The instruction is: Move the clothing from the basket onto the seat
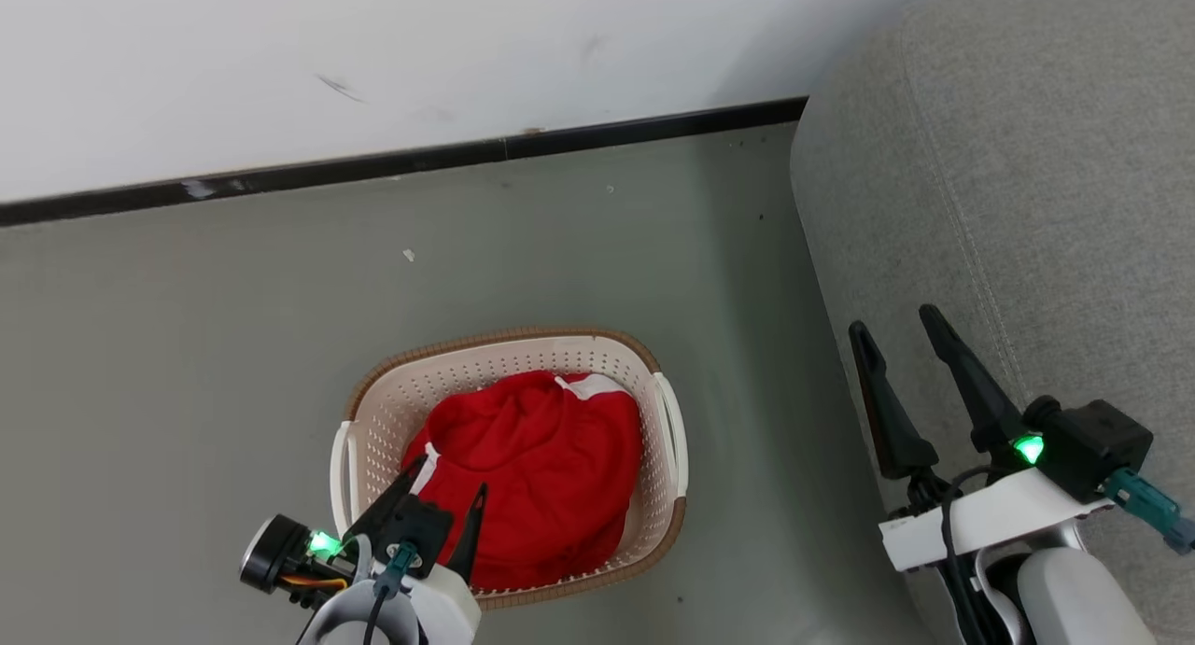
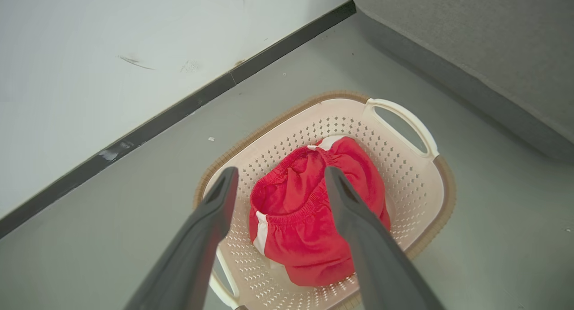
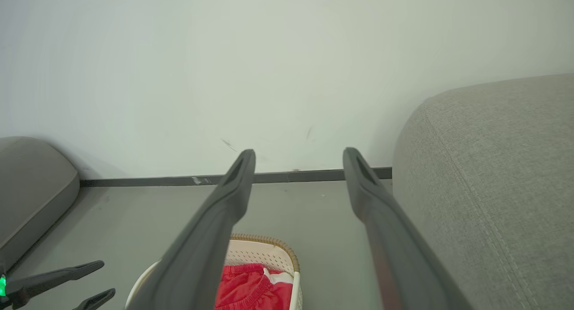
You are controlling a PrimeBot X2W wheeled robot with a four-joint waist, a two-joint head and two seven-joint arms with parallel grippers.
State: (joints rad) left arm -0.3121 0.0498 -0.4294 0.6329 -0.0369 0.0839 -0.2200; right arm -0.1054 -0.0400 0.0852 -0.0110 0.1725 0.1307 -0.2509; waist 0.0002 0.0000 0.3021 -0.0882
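The cream basket (image 1: 667, 440) with a brown rim stands on the grey floor, holding red clothing (image 1: 537, 468) with white trim. In the left wrist view the basket (image 2: 406, 164) and the clothing (image 2: 309, 229) lie just below. My left gripper (image 1: 446, 488) hangs open over the basket's near left side, above the clothing (image 3: 244, 292) and apart from it, its fingers (image 2: 210, 220) spread. Further right, my right gripper (image 1: 894, 318) stands open and empty at the edge of the grey seat (image 1: 1027, 206). The seat (image 3: 489, 175) lies on the right of the right wrist view.
A white wall (image 1: 373, 57) with a dark baseboard (image 1: 420, 160) runs behind the basket. Bare grey floor (image 1: 187, 328) surrounds it. Another grey cushion (image 3: 31, 184) sits at the far left of the right wrist view.
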